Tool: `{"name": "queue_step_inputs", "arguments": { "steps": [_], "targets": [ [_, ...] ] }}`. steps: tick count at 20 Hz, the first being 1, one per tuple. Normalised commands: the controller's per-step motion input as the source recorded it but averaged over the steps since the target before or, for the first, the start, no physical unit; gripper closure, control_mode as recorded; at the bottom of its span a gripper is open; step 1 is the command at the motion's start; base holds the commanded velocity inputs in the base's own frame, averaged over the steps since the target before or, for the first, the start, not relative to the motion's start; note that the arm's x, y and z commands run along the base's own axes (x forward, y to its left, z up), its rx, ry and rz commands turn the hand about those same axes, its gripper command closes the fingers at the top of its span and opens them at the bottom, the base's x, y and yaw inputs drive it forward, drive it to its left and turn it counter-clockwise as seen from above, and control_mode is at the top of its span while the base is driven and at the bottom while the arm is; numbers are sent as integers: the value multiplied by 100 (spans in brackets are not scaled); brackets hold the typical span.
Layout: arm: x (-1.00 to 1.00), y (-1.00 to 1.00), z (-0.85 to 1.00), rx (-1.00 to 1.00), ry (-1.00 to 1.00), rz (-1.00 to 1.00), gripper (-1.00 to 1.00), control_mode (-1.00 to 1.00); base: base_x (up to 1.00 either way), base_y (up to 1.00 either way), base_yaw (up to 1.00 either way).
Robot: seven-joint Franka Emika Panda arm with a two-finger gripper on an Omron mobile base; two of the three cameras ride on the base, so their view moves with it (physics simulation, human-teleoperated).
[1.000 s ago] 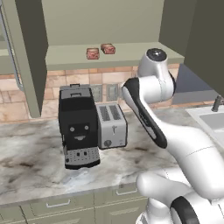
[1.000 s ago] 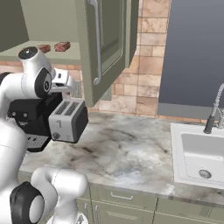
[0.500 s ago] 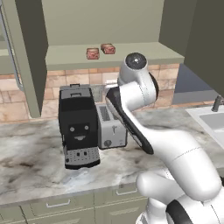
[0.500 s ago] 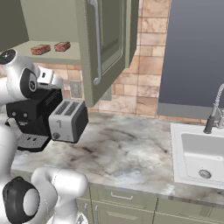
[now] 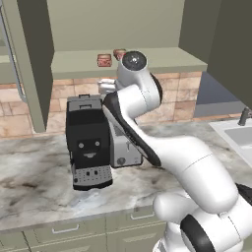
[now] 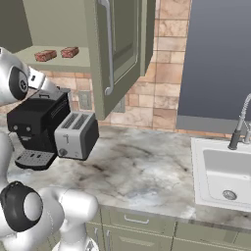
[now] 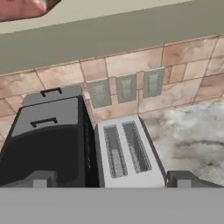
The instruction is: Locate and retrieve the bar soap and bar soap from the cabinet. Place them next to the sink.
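Both soaps [image 6: 45,55] [image 6: 70,51] sit side by side on the open cabinet [image 6: 117,44] shelf, above the coffee machine [image 5: 88,142] and toaster [image 6: 76,136] on the worktop [image 6: 142,176]. Fingers [image 7: 39,179] spread wide, holding nothing, over the toaster. Sink [image 6: 223,169] is well off right.

A marbled grey counter [image 6: 142,169] is seen across the lower half of the frame, above pale green drawers [image 6: 139,230]. A brick-tiled wall [image 6: 162,63] rises behind it, with three outlets [image 7: 126,89] set in at centre. A black coffee machine [image 5: 88,142] and silver toaster [image 6: 76,135] are placed at left.
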Motion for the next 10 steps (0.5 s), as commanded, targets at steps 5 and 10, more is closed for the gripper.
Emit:
{"name": "queue_step_inputs", "arguments": {
  "steps": [5, 10],
  "targets": [
    [33, 9, 29, 9, 4, 10, -100, -100, 0, 0, 0],
    [17, 14, 10, -16, -18, 2, -100, -100, 0, 0, 0]
  ]
}}
